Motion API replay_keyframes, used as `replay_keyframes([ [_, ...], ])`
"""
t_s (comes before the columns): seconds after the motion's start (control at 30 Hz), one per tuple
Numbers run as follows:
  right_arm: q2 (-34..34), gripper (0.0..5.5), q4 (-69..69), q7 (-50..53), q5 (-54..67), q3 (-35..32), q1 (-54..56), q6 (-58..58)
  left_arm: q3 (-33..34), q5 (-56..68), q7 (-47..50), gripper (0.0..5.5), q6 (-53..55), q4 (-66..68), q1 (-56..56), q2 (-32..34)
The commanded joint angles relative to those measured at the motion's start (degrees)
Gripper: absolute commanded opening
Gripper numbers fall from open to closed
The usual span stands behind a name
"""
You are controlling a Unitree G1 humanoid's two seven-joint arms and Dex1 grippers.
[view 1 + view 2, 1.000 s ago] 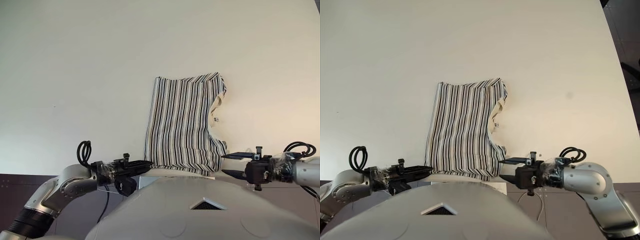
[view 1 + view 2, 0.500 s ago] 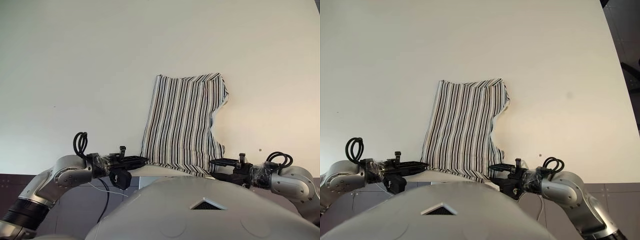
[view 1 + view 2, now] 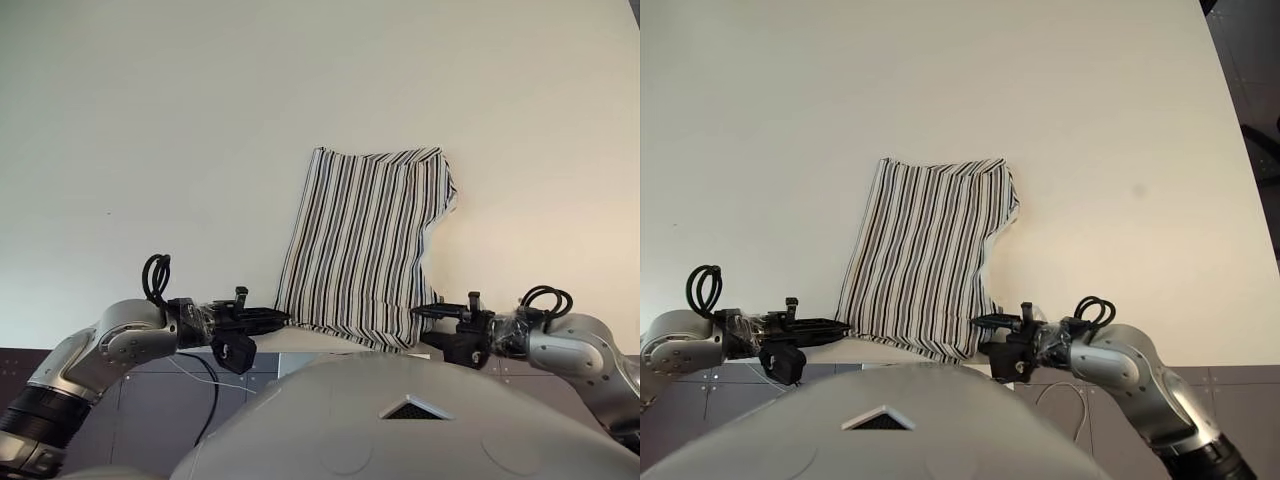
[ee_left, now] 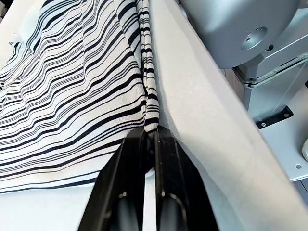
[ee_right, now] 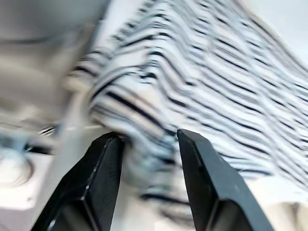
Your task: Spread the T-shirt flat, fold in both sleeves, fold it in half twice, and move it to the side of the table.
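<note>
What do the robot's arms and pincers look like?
The left arm and right arm are smooth, rounded silver-grey shells. Each ends in a black pincer with two long flat fingers: the left pincer and the right pincer. A looped black cable curls at each wrist.

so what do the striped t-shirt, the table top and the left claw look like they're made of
T-shirt: soft matte knit, likely cotton jersey; fine ribbing and limp folds show in the left wrist view.
Table: smooth matte off-white surface, perhaps laminate or painted board; the look leaves it open.
Left claw: black, slight sheen, hard plastic or coated metal.
</note>
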State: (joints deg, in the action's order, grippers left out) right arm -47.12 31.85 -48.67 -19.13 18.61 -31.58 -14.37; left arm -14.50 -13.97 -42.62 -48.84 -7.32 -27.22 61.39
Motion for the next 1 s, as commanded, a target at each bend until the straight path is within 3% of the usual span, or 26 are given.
replay_keyframes([
  [0.03,2.3,2.0,-1.5,-0.3,-5.4,7.4,0.6,-1.1,-0.5,0.6,-2.1,0.11,0.3,0.0,0.8,1.9],
  [0.27,1.7,2.0,-5.9,1.6,-11.4,15.4,2.4,-5.4,-1.5,2.3,-4.4,0.11,-0.2,1.0,3.6,2.4],
  [0.67,-5.3,2.0,-2.7,4.0,-7.7,17.8,-2.0,-7.3,-1.3,2.1,-4.5,0.11,-0.5,2.1,3.7,1.9],
  [0.9,-3.8,2.0,-3.0,3.4,-7.6,21.1,-0.5,-7.2,-1.7,2.6,-5.1,0.11,-0.9,2.8,4.9,1.9],
  [1.0,-3.1,1.6,-3.0,3.0,-7.9,22.1,-0.4,-6.9,-2.0,2.7,-5.5,0.1,-1.0,3.0,5.6,1.8],
])
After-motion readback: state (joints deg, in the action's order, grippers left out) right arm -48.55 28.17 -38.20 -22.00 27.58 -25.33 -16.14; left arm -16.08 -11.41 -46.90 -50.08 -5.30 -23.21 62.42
